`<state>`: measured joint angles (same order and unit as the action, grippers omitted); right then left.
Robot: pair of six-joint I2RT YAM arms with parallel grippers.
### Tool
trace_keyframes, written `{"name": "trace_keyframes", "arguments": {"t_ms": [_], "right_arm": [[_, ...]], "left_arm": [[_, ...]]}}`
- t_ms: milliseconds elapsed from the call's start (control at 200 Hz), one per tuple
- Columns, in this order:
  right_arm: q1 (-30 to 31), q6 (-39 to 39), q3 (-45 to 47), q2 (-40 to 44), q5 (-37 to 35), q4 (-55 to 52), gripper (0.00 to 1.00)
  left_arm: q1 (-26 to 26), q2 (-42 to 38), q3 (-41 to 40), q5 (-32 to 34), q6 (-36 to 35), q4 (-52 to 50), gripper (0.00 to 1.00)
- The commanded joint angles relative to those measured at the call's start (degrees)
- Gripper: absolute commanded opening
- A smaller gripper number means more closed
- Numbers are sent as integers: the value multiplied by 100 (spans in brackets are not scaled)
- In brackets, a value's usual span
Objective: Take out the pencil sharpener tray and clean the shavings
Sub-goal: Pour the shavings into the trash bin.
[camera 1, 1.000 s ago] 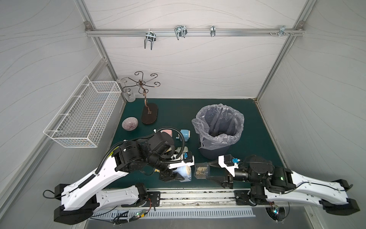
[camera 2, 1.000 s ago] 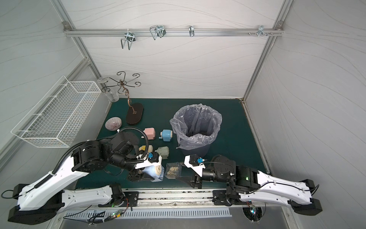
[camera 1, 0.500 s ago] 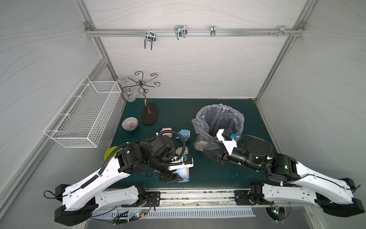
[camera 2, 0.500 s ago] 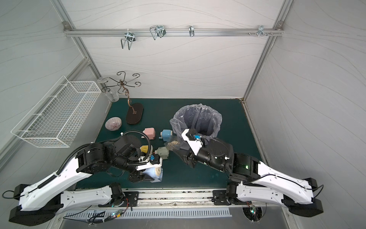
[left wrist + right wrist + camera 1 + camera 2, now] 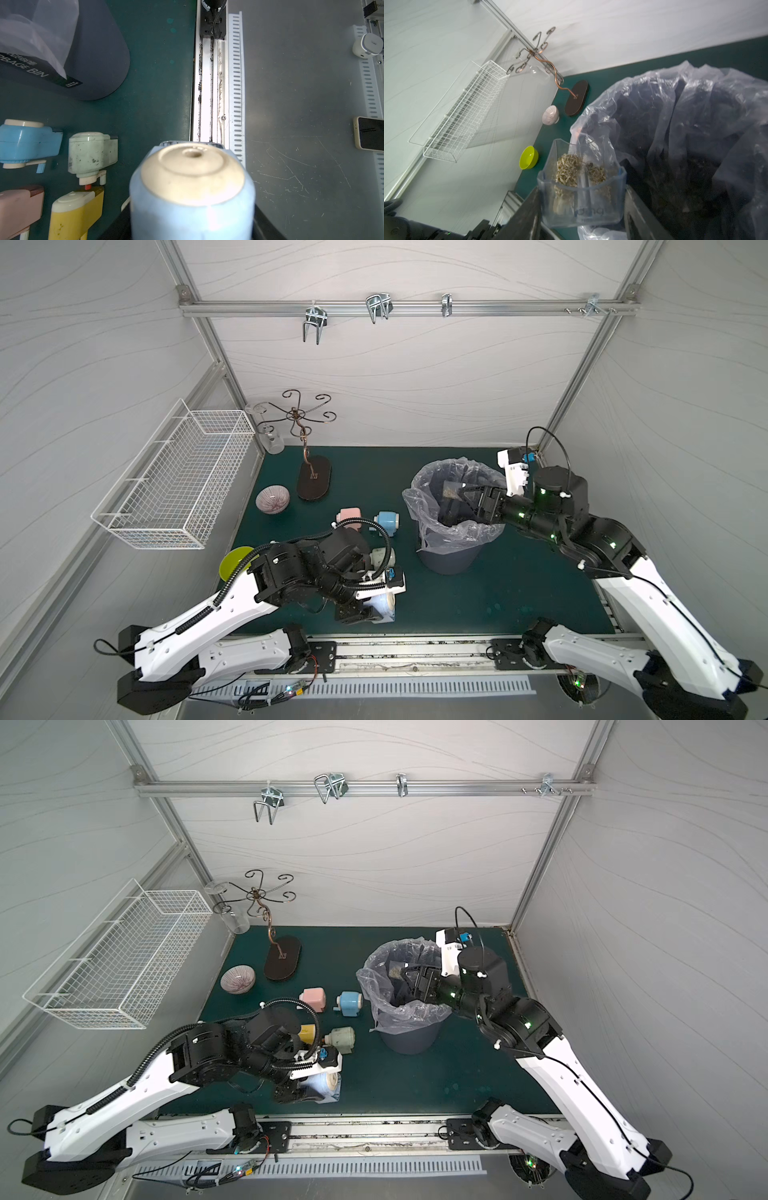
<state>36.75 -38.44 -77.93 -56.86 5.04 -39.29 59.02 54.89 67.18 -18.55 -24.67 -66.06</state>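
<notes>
Pale-blue plastic is gripped first: the sharpener body is clamped in the left hand, low on the desk near its front edge. Across at the right hand, the clear tray is pinched between the fingers, with the lined bin open just below that hand. Shavings are seen clumped inside the tray, so emptying is judged unfinished; a steeper tip over the bin is called for next.
</notes>
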Motion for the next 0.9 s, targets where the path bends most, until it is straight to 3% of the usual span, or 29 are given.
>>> {"name": "trace_keyframes", "arguments": {"t_ms": [0, 130, 260, 405, 595, 740, 896], "right_arm": [[-561, -977, 107, 69, 1412, 77, 0], [-1155, -1720, 461, 68, 2426, 608, 0], [-1721, -2934, 817, 70, 3174, 1143, 0], [-2022, -3802, 765, 56, 3329, 996, 0], [-2313, -5419, 1032, 155, 3766, 1584, 0], [-2322, -5880, 790, 233, 3668, 752, 0], [-2322, -6694, 1139, 356, 3743, 1006, 0]], "left_arm": [[8, -75, 16, -18, -14, 232, 0], [13, -88, -16, -19, -13, 236, 0], [13, -109, -47, -26, 4, 224, 0], [14, -152, -81, -27, -2, 225, 0], [13, -137, -75, -21, -4, 225, 0], [13, -119, -64, -19, -32, 247, 0], [13, -99, -47, -29, -55, 242, 0]]}}
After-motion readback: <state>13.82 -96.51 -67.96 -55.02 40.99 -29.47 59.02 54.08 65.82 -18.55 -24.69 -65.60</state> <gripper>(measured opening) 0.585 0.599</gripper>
